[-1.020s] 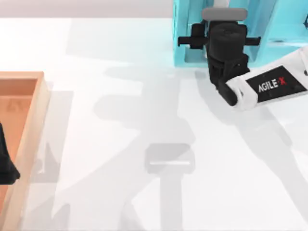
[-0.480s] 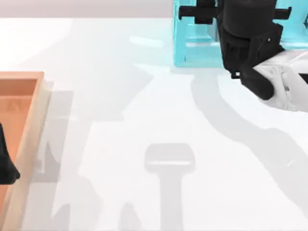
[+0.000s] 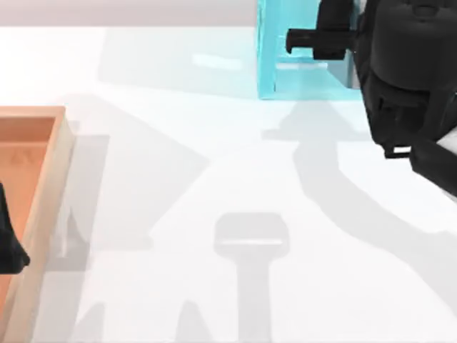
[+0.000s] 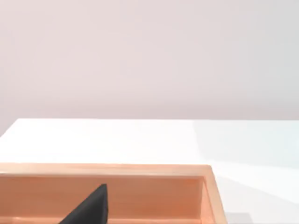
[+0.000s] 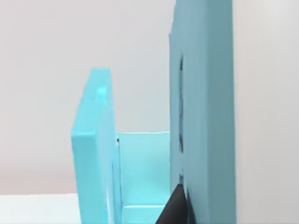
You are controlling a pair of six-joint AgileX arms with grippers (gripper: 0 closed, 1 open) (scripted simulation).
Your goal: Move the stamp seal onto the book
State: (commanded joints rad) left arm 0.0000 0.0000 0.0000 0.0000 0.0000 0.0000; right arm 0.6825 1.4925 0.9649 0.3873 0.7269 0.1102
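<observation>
Right now your right arm [image 3: 407,78] hangs over the turquoise shelf unit [image 3: 300,71] at the far right (its fingers' state can't be told). Your left gripper [image 3: 8,243] sits parked over the wooden tray [image 3: 50,179] at the left edge, its state equally unclear. You can't make out the stamp seal or book.

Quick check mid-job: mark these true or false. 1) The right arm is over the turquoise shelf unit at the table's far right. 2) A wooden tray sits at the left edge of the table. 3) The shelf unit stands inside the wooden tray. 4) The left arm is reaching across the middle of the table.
1) True: the right arm hangs over the turquoise shelf unit at the far right of the top view.
2) True: the wooden tray lies at the left edge.
3) False: the shelf unit stands on the white table, well apart from the tray.
4) False: the left arm is parked over the tray at the left edge.
</observation>
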